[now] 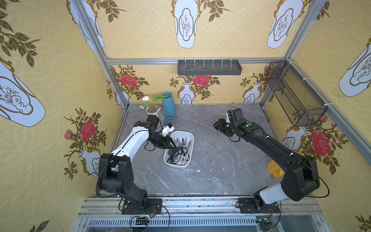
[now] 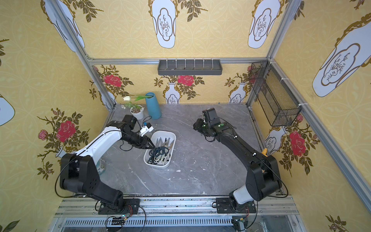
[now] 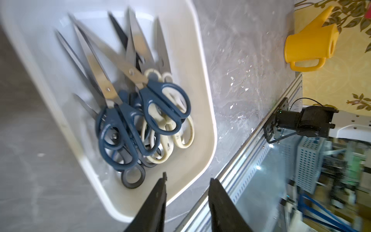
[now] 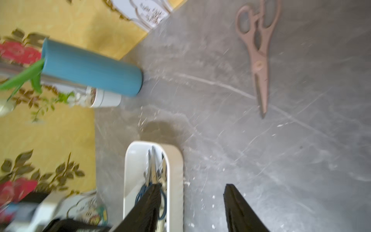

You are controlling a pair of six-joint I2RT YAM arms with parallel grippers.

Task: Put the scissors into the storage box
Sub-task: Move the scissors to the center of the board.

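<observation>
Right, most of the scissors (image 3: 144,112) lie piled in the storage box (image 3: 208,100), handles at its near end, blades toward its far end. One pale pink pair (image 4: 259,60) lies flat on the table (image 1: 210,170), well apart from the box, beyond its far right corner. My left gripper (image 3: 188,177) hangs over the box's handle end, jaws parted and empty. My right gripper (image 4: 192,185) sits near the pink pair, jaws spread, gripping nothing.
</observation>
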